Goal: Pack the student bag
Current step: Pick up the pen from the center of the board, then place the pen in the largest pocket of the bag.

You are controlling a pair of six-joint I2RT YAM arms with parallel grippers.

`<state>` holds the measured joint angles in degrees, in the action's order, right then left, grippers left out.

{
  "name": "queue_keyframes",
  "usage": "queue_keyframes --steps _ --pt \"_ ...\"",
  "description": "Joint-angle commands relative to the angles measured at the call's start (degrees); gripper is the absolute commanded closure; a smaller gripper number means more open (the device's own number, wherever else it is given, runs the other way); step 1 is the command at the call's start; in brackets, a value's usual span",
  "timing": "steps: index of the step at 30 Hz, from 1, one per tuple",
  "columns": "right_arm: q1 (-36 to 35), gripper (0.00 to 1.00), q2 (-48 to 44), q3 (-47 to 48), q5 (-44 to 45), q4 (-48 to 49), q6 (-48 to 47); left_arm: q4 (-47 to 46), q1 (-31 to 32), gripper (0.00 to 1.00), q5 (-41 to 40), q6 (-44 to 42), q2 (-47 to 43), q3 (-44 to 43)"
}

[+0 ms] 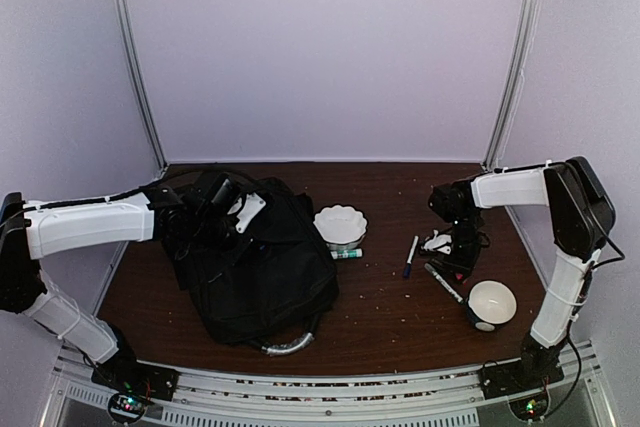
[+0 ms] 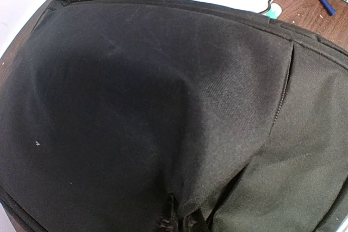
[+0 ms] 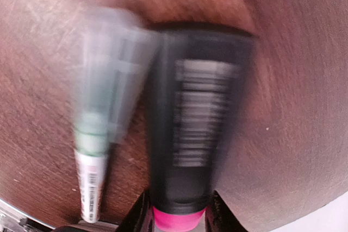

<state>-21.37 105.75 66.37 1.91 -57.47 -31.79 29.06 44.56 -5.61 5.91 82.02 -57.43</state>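
The student bag (image 1: 255, 267), a large black backpack with a silvery-grey handle (image 1: 288, 347), lies on the left half of the table. It fills the left wrist view (image 2: 163, 96). My left gripper (image 1: 232, 209) sits on the bag's far top. Its fingertips just show, and the fabric bunches and tents up to where the jaws are (image 2: 176, 218). My right gripper (image 1: 452, 252) is down at the table on the right. Its fingers (image 3: 138, 215) flank a black marker with a pink end (image 3: 190, 134), held between them (image 3: 179, 218). That view is blurred.
A white scalloped bowl (image 1: 340, 222) and a green marker (image 1: 347, 254) lie right of the bag. A blue pen (image 1: 410, 255), a white marker (image 1: 443, 282) and a round white bowl (image 1: 492, 302) are near the right gripper. A white-and-green marker (image 3: 92, 172) lies beside the held one.
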Motion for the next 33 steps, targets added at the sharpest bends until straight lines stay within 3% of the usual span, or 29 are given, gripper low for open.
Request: queue_keyframes --steps 1,7,18,24,33 --pt "0.64 0.72 0.45 -1.37 0.99 1.57 -0.04 -3.31 -0.32 1.0 2.27 0.5 0.66 0.35" --pt "0.62 0.86 -1.12 -0.59 0.69 0.86 0.3 -2.81 -0.32 1.0 1.63 0.55 -0.46 0.52" --pt "-1.78 0.91 -8.02 7.72 -5.7 -3.72 2.58 -3.57 -0.33 1.0 1.55 1.67 -2.86 -0.08" --pt "-9.0 0.92 -8.46 14.54 -12.47 -4.57 4.19 -5.6 -0.34 1.0 2.43 3.14 -4.29 0.2" --pt "-24.17 0.93 0.35 31.52 -29.47 -5.95 10.91 -5.33 -0.35 1.0 1.8 4.24 -5.42 -1.26"
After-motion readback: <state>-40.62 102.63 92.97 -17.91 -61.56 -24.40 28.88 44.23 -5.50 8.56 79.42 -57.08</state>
